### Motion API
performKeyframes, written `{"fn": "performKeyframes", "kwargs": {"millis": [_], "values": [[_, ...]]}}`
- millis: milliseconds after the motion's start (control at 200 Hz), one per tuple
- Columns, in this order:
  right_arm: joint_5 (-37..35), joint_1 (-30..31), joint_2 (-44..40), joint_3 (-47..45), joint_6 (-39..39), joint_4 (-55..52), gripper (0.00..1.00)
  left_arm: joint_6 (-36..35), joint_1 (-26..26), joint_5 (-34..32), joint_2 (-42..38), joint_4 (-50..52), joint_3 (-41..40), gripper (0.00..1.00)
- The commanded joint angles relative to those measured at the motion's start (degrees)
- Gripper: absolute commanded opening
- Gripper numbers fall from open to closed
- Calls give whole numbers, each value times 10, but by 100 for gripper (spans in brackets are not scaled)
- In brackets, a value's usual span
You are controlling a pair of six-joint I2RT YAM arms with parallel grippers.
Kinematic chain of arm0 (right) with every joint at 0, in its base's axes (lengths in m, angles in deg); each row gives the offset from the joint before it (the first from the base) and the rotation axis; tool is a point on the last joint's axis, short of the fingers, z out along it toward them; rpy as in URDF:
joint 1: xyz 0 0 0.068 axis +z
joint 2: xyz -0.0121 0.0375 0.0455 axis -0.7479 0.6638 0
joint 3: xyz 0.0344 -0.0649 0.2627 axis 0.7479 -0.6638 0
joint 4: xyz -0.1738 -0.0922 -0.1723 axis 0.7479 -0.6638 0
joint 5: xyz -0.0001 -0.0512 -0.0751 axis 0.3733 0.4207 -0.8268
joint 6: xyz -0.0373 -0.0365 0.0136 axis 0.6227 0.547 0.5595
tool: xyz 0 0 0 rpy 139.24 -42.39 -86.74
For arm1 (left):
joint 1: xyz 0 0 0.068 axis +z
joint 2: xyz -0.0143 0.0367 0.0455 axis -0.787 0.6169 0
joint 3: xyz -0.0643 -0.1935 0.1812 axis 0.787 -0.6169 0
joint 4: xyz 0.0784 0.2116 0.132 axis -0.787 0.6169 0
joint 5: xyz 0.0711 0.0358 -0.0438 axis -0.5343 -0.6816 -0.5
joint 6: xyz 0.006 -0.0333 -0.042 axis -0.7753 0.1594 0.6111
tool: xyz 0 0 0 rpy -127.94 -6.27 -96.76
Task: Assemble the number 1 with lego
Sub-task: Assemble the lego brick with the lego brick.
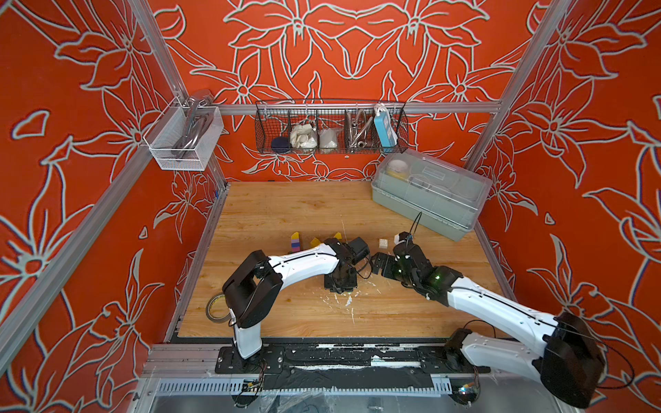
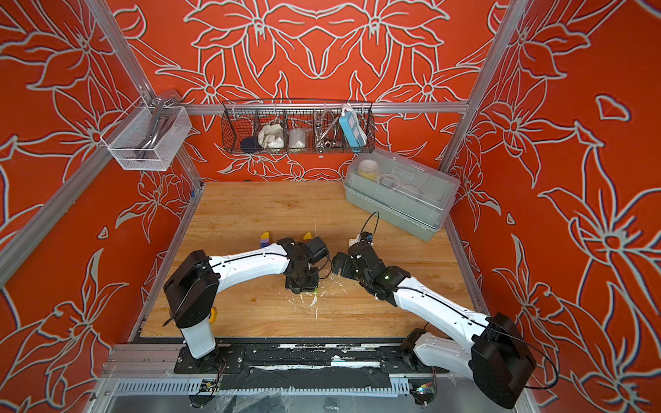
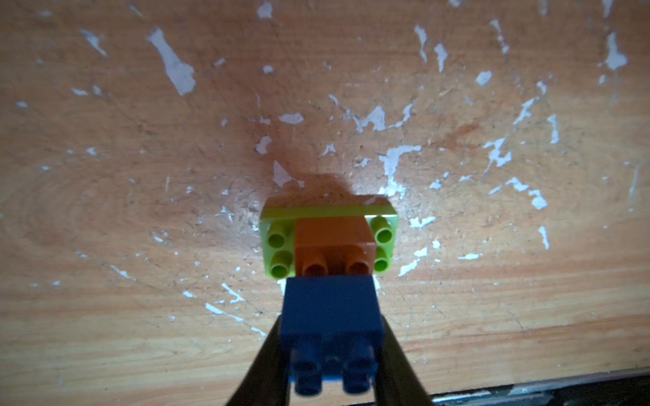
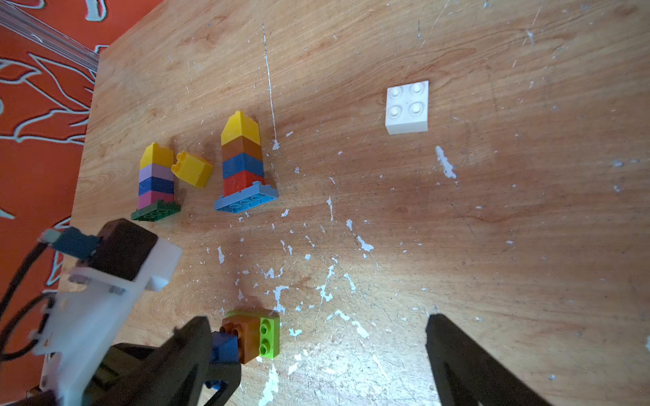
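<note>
Wire basket [image 1: 272, 121], lidded plastic box [image 1: 429, 214], tape roll [image 1: 209, 309], white-flecked wooden table [image 1: 286, 211].

Readable text: none in any view.
Pale blue and white power strip [image 1: 384, 130]: stands in the black wire basket [image 1: 266, 123] on the back wall at 12 o'clock; its face is too small to read in both top views.
Grey plastic box with clear lid [image 1: 425, 216]: on the wooden counter [image 1: 286, 214] at 1 o'clock; the pale rectangular patch [image 1: 432, 174] under the lid is blurred, and no letters can be made out.
Roll of tape [image 1: 209, 309]: at the counter's edge, 8 o'clock; any print is illegible.
White square lego brick [image 4: 407, 107]: the studs are too soft to show a mark.
</note>
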Motion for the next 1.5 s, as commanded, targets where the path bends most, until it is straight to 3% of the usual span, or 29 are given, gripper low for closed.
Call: {"fn": "performKeyframes", "kwargs": {"millis": [0,711,991,1496], "values": [[-9,-1,7,13,1,-1,100,-9,-2,1,18,7,9,12],[-6,-1,9,15,3,-2,100,-44,2,-5,67,54,69,14],[-2,-1,9,14,3,-2,100,-56,16,6,70,54,59,11],[5,-1,11,16,3,-1,100,-86,18,24,99,113,112,7]]}}
